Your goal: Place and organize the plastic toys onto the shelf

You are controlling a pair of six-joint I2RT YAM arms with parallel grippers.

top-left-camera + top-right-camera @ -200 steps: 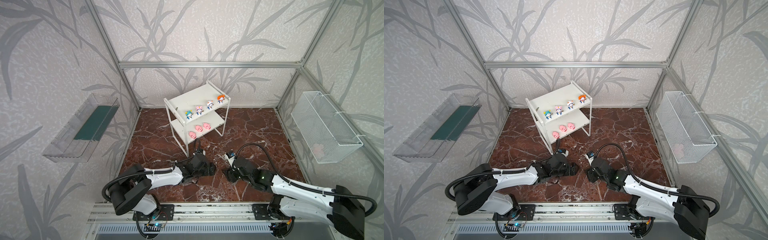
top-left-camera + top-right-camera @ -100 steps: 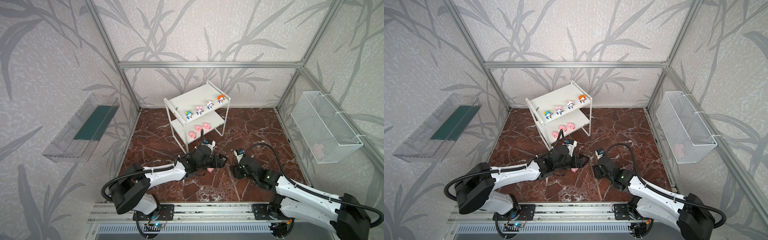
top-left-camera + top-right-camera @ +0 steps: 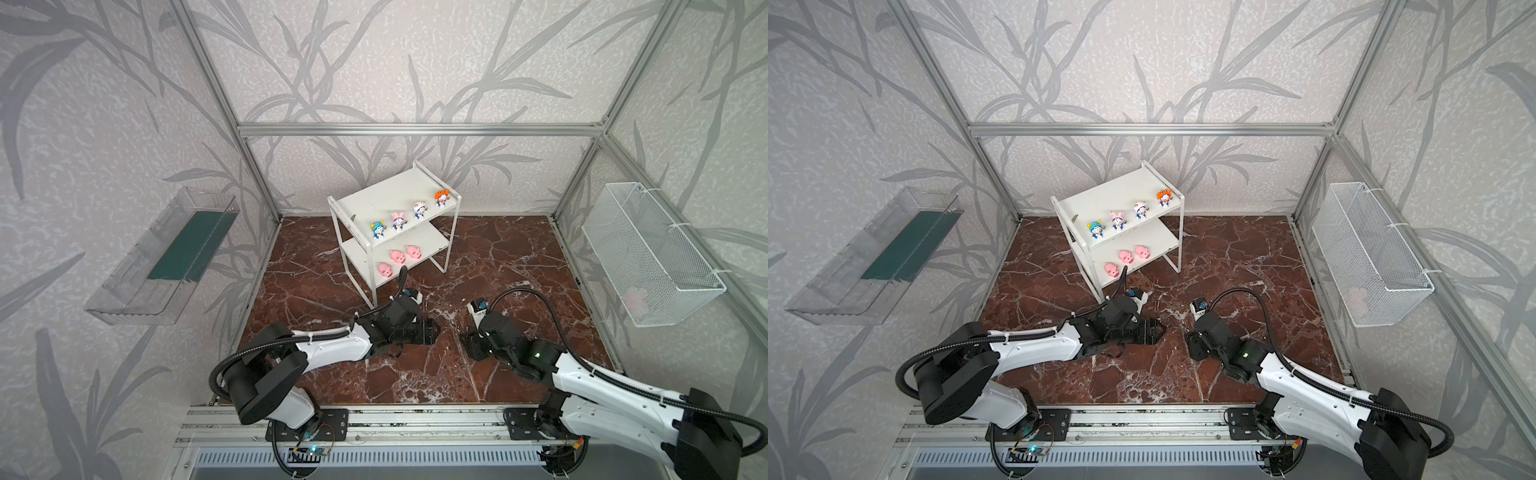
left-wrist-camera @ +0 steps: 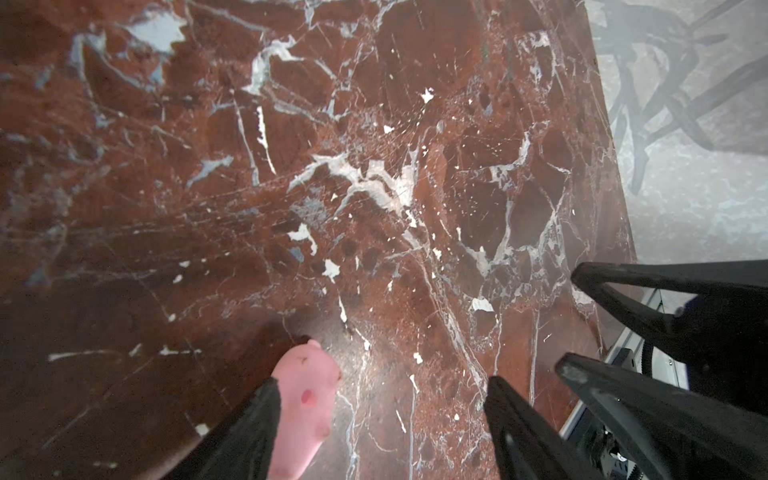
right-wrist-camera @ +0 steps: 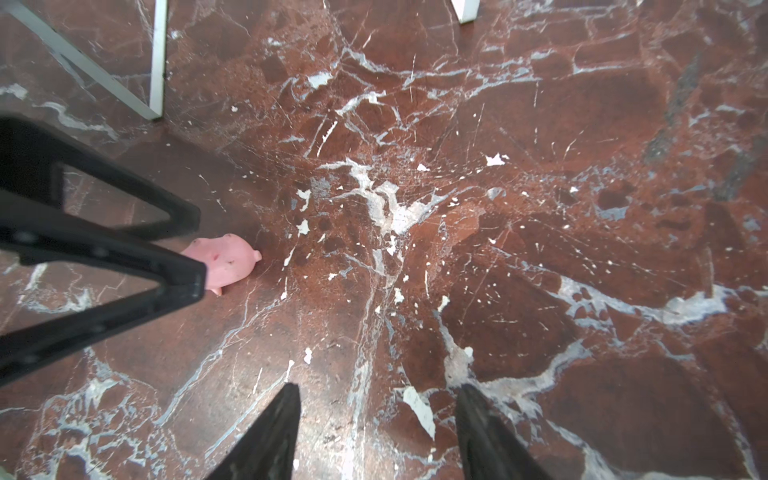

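Left wrist view has the left hand (image 4: 382,386) spread wide just over the tabletop (image 4: 374,166), a pink pig (image 4: 307,386) lying against one finger (image 4: 257,424), unclamped; the right hand's black fingers reach in from the right edge. The right hand (image 5: 379,388), seen from its own wrist, gapes empty over bare stone. In both top views the shelf (image 3: 395,199) stands by the far edge: four figurines (image 3: 398,220) above, three pigs (image 3: 397,256) below. Leaf-patterned walls (image 3: 415,62) enclose three sides.

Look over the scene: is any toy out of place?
Yes. One pink pig lies on the marble floor against a finger of the open left gripper, not on the shelf, where three other pigs and four figurines stand in rows.
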